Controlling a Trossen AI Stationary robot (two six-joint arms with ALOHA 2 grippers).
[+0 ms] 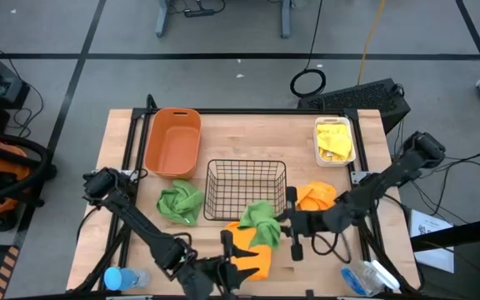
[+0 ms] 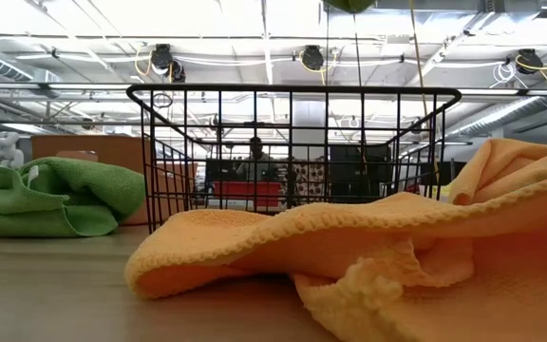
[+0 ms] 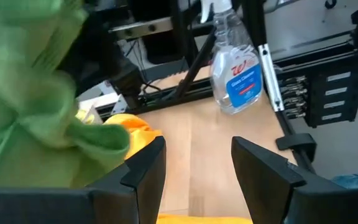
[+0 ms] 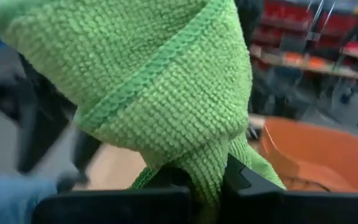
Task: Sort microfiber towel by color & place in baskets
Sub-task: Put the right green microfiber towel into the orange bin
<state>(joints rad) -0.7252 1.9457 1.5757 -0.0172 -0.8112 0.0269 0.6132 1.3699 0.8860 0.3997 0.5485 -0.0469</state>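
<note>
A bunched green towel hung in the right end effector, just in front of the empty black wire basket. Another green towel lay crumpled left of that basket. Orange towels lay in front and to its right. The orange tub stood empty; the white bin held yellow cloth.
</note>
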